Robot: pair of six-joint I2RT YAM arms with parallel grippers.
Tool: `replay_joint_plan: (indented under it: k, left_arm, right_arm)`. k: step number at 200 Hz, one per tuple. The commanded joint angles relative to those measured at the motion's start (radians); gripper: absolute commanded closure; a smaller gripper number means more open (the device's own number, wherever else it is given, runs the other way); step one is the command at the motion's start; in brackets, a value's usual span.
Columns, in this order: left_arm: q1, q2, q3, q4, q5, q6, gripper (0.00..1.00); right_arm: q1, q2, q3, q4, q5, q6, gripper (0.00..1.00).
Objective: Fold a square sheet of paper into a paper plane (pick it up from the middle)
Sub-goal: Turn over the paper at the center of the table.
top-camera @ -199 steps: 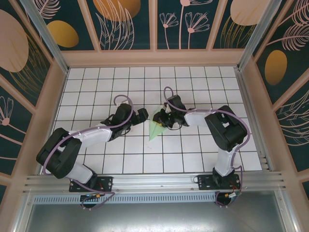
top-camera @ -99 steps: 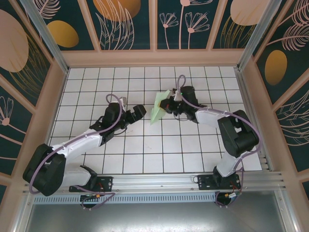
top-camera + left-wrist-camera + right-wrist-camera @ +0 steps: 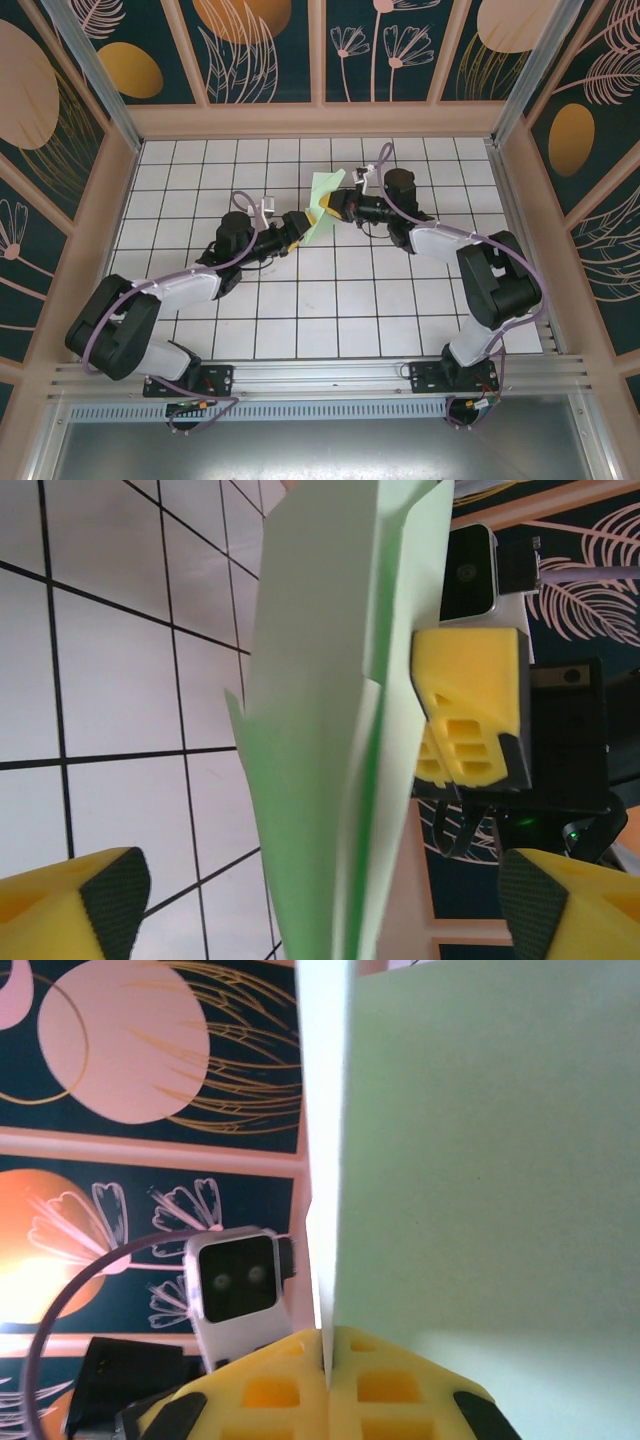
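The square sheet of paper [image 3: 322, 203] is pale mint green and folded into a slim creased shape with layered flaps. It hangs in the air above the middle of the far half of the table. My right gripper [image 3: 336, 207] is shut on its edge; in the right wrist view the yellow pads [image 3: 290, 1395] pinch the paper [image 3: 480, 1160] at the gripper [image 3: 328, 1370]. My left gripper [image 3: 300, 226] is open. In the left wrist view the paper [image 3: 320, 710] runs down between the wide-apart tips of the left gripper [image 3: 330, 905], beside the right gripper's fingers [image 3: 470, 705].
White grid-tiled table [image 3: 300, 320] inside a pink-framed enclosure with dark floral panels [image 3: 260, 50]. The two arms meet nose to nose over the far middle tiles. An aluminium rail [image 3: 320, 375] runs along the near edge by the arm bases.
The right gripper closed on the paper and carried it up and toward the far side. The left gripper followed and now straddles the paper's lower end, its jaws slightly narrowed.
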Motion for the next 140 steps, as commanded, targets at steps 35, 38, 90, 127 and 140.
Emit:
replay_joint_plan:
  k: [35, 38, 90, 127, 140]
  left_arm:
    - [0.003, 0.02, 0.007, 0.151, 0.019, -0.016, 0.42]
    - [0.003, 0.021, 0.009, 0.15, 0.018, -0.012, 0.44]
    - [0.003, 0.034, 0.023, 0.107, 0.027, 0.031, 0.8]
    - [0.003, -0.002, 0.049, -0.058, -0.011, 0.137, 0.94]
    - [0.002, -0.024, 0.065, -0.155, -0.04, 0.192, 0.95]
  right_arm:
    - [0.024, 0.006, 0.0, 0.044, -0.072, 0.027, 0.95]
    - [0.025, 0.005, -0.002, 0.04, -0.073, 0.026, 0.95]
    - [0.023, 0.002, 0.026, -0.097, -0.094, -0.055, 0.95]
    - [-0.013, -0.034, 0.057, -0.302, -0.04, -0.189, 0.72]
    - [-0.031, -0.063, 0.057, -0.371, 0.012, -0.239, 0.64]
